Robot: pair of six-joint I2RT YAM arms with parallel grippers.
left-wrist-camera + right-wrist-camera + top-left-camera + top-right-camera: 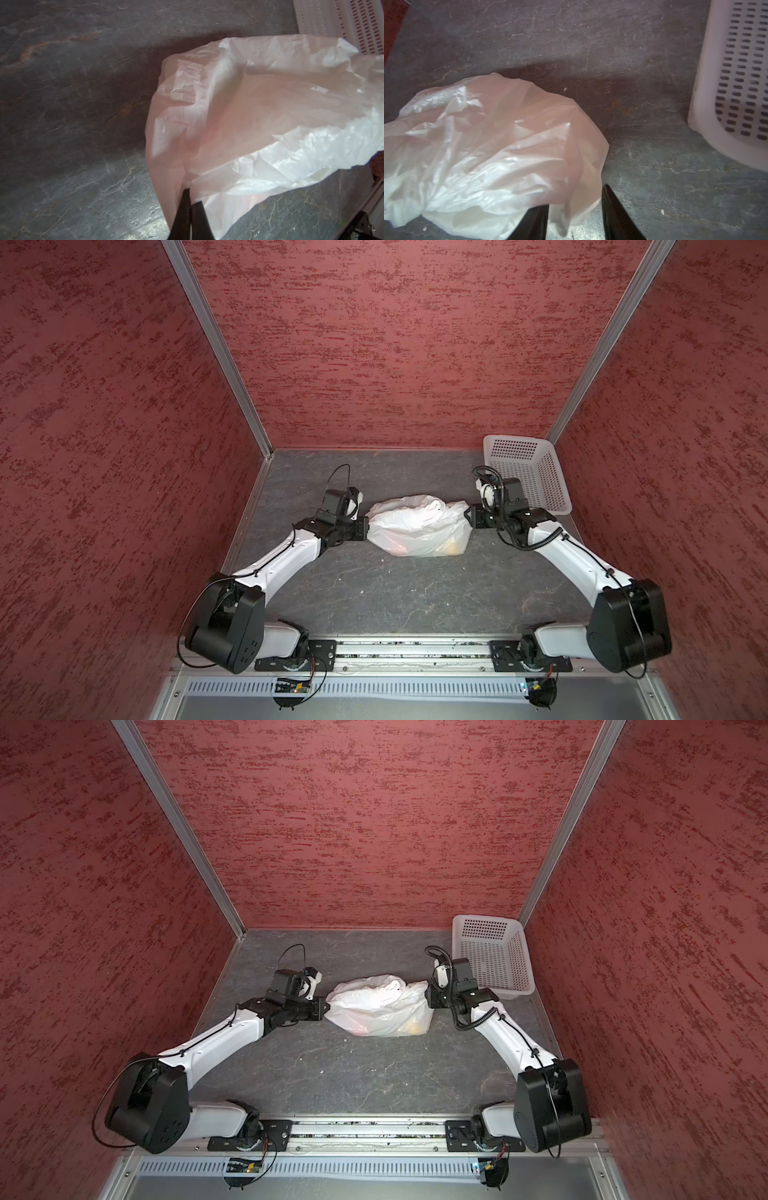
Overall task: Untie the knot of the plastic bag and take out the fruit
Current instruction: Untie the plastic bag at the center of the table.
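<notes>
Well, my left gripper (190, 193) is pinched tight on a fold of the bag (419, 526) at its left end. My right gripper (574, 197) stands apart at the other end, with a flap of film loose between the jaws and nothing held. The bag lies mid-table (374, 593), stretched low between my two wrists.

The main risk, I think, is that a one-sided pull from the left drags the whole bag across the table instead of opening it. The film is thin, so a hard tug could tear it or draw any knot tighter. I cannot make out the knot in any view, so closing the right jaws blindly may catch only body film. If the mouth gapes suddenly, round pieces could roll away.

The fruit (453, 548) is inside the bag, showing only as yellow-orange and reddish blurs through the near side. The basket (515, 456) by the right rear corner looks empty.
</notes>
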